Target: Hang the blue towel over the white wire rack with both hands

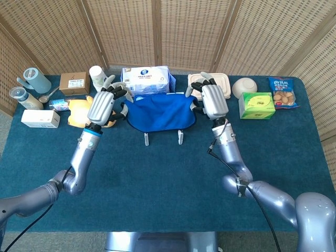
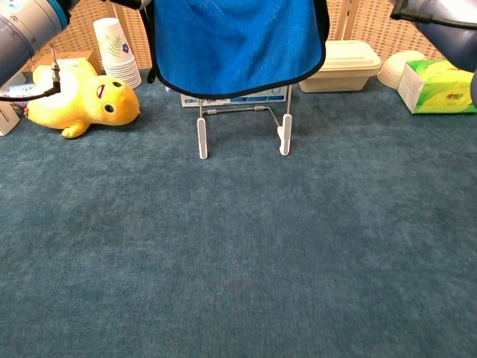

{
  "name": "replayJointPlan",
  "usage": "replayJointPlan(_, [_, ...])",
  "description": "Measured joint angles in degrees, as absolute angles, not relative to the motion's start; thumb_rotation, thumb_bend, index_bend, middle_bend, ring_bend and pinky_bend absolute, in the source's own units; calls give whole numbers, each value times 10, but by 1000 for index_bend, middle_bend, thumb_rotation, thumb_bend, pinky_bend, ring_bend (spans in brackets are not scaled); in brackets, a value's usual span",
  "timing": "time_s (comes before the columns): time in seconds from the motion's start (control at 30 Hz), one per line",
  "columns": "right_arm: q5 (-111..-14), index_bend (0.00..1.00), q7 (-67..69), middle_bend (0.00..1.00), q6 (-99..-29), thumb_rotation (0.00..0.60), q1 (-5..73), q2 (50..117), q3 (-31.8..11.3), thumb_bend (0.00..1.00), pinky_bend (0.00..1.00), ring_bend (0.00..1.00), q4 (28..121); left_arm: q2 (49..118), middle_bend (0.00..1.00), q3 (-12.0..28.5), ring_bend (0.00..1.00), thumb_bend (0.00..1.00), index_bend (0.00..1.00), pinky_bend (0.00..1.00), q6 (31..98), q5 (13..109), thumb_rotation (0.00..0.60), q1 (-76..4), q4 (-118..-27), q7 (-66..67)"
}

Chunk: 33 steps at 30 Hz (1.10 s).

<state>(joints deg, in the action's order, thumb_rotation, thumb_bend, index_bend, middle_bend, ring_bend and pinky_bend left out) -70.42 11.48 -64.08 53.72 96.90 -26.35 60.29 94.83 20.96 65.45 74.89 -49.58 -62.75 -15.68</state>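
So the whole setup sits on a table (image 1: 168, 184) covered in dark teal felt-like cloth, with woven rattan screens (image 1: 157, 31) folded around the back. The blue towel (image 1: 160, 113) looks like soft terry with a dark trim, and it's held in the air over the white wire rack (image 2: 242, 127), a thin metal frame on flat white feet. The left hand (image 1: 102, 106) pinches the towel's left edge, the right hand (image 1: 212, 101) grips the right edge. Off to the side there's a plush yellow duck (image 2: 78, 101), a stack of paper cups (image 2: 119, 52) and a green tissue box (image 1: 256, 105).
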Motion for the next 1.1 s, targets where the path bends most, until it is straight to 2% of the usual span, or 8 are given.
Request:
replayJointPlan(0.43, [-701, 1000, 127, 560, -634, 600, 543, 988, -256, 453, 179, 361, 565, 966, 427, 202, 260, 618, 817, 13, 651, 752, 600, -503, -597, -175])
replayJointPlan(1.1, [-700, 1000, 123, 559, -634, 600, 549, 998, -253, 454, 179, 360, 561, 963, 427, 196, 261, 616, 817, 13, 652, 750, 600, -494, -593, -183])
